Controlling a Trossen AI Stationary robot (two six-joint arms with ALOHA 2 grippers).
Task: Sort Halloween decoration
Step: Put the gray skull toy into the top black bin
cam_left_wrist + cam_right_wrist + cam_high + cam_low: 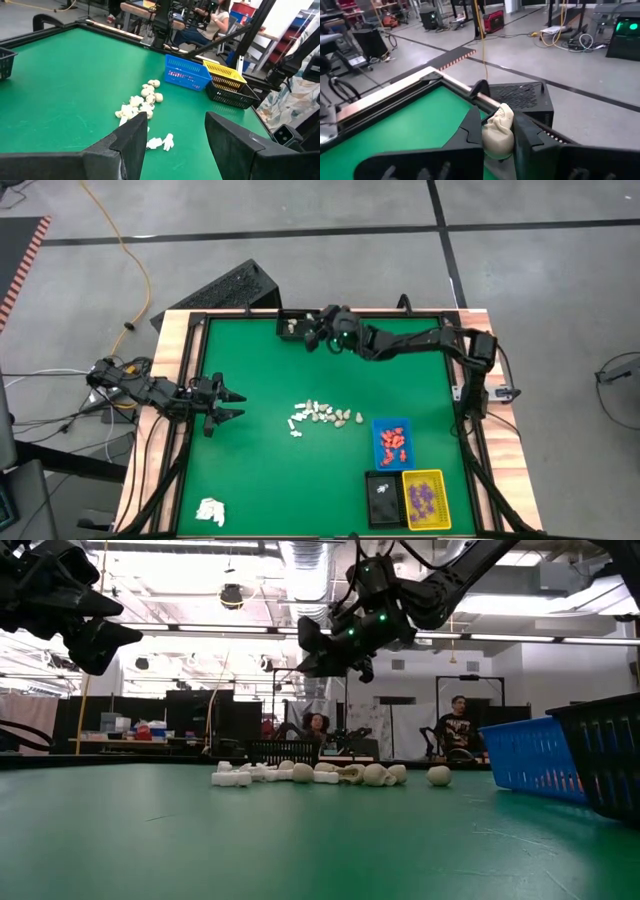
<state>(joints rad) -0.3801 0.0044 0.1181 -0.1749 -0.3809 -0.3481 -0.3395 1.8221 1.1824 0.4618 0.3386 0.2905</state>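
Note:
My right gripper (318,332) hangs over the table's far edge, shut on a cream figurine piece (499,132). Just beside it on the table stands a small black tray (291,326) with pale pieces in it. A loose heap of white and cream decoration pieces (322,417) lies mid-table. The blue tray (393,443) holds orange-red pieces, the yellow tray (424,500) purple ones, and the black tray (382,498) a white one. My left gripper (232,405) waits open at the left edge, with nothing between its fingers. My right gripper pinches the cream piece's two sides (490,136) between its two fingers (470,131). The fingers reach nearly level toward the table's far left corner. The piece is lifted clear of the table, and its rounded top (504,113) sticks out past the fingertips.
A white wad (210,511) lies near the front left corner. A black crate (228,288) sits on the floor beyond the far left corner. Bare green mat lies between the heap and the far edge. People sit in the room behind the table.

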